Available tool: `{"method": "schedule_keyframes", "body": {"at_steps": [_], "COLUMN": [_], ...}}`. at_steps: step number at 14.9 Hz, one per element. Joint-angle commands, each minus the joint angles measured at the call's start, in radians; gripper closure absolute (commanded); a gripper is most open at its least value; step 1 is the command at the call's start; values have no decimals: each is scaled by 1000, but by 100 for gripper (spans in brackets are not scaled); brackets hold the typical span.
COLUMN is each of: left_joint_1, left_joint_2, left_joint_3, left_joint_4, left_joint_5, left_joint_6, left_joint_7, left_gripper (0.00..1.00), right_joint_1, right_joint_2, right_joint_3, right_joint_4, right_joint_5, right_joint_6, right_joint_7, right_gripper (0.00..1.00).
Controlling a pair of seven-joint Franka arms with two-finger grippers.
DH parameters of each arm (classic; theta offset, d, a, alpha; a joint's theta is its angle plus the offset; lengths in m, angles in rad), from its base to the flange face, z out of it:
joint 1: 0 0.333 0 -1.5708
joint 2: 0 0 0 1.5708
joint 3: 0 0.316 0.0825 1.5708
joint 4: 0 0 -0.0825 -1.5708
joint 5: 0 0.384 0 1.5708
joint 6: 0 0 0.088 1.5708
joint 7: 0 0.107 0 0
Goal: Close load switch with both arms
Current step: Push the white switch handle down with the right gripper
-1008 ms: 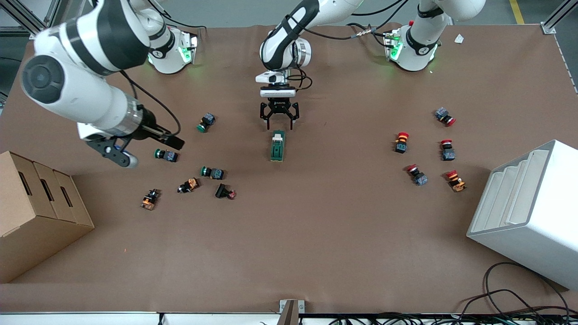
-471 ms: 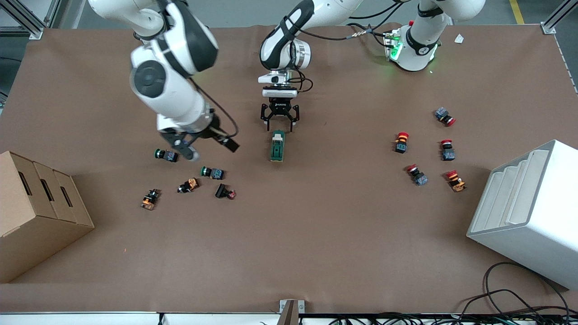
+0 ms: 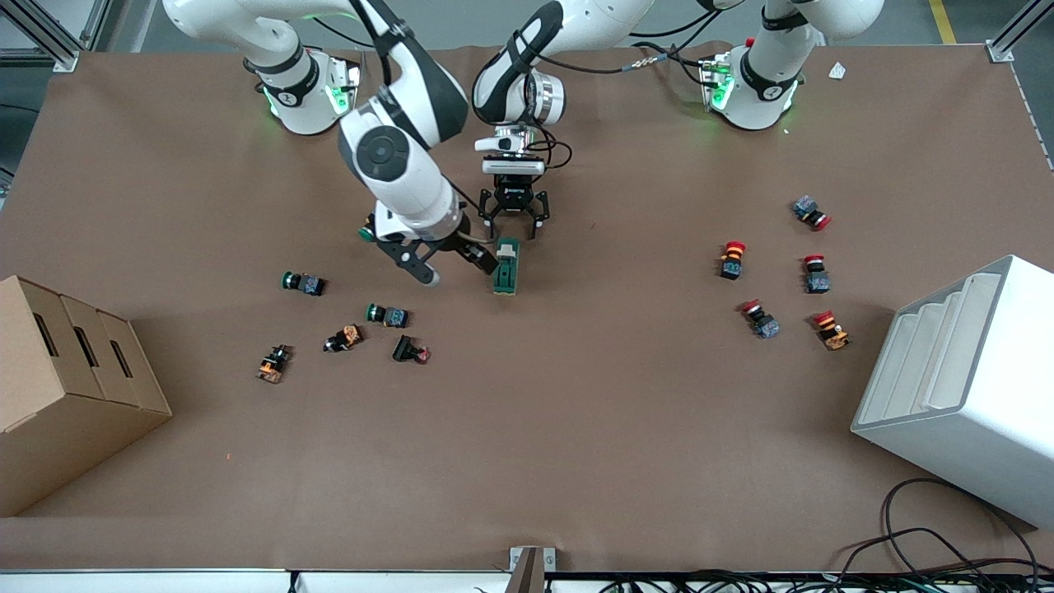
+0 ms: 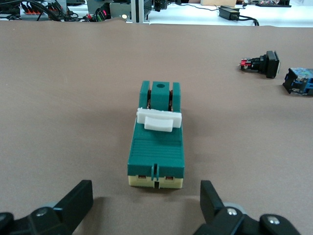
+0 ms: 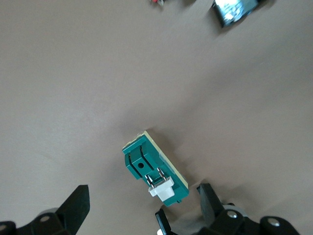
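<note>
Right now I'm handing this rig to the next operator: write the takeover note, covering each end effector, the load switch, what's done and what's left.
Left end effector: open, empty, at the load switch's end that lies farther from the front camera, not touching it.
Right end effector: open, empty, well above the table, off the switch on the side toward the right arm's end of the table; not touching it.
Load switch: flat on the table mid-span; white lever sits across its body.
Done: left arm brought in to the switch; right arm still approaching.
Left: brace the body with one arm, push the lever closed with the second.
</note>
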Motion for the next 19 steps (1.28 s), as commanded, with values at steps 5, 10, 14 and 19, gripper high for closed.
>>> {"method": "schedule_keyframes", "body": {"at_steps": [5, 10, 14, 19], "left_joint_1": [-32, -50, -56, -64], "left_joint_2": [57, 77, 85, 102], "left_joint_3": [5, 5, 5, 5], "left_joint_4": [22, 28, 30, 40], "left_joint_5": [14, 17, 15, 15], "left_joint_6": [-18, -23, -23, -23], "left_joint_7": [-43, -36, -34, -36], "left_gripper": [1, 1, 1, 1], "right_joint_1": [93, 133, 140, 166], "right_joint_2": [99, 170, 176, 196], "right_joint_3": [-9, -9, -9, -11], "right_joint_4": [-17, -22, -35, -35], "right_joint_5": [31, 55, 55, 103], "right_joint_6": [153, 258, 261, 294], "right_joint_7": [24, 41, 41, 42], "right_gripper": [0, 0, 0, 0]}}
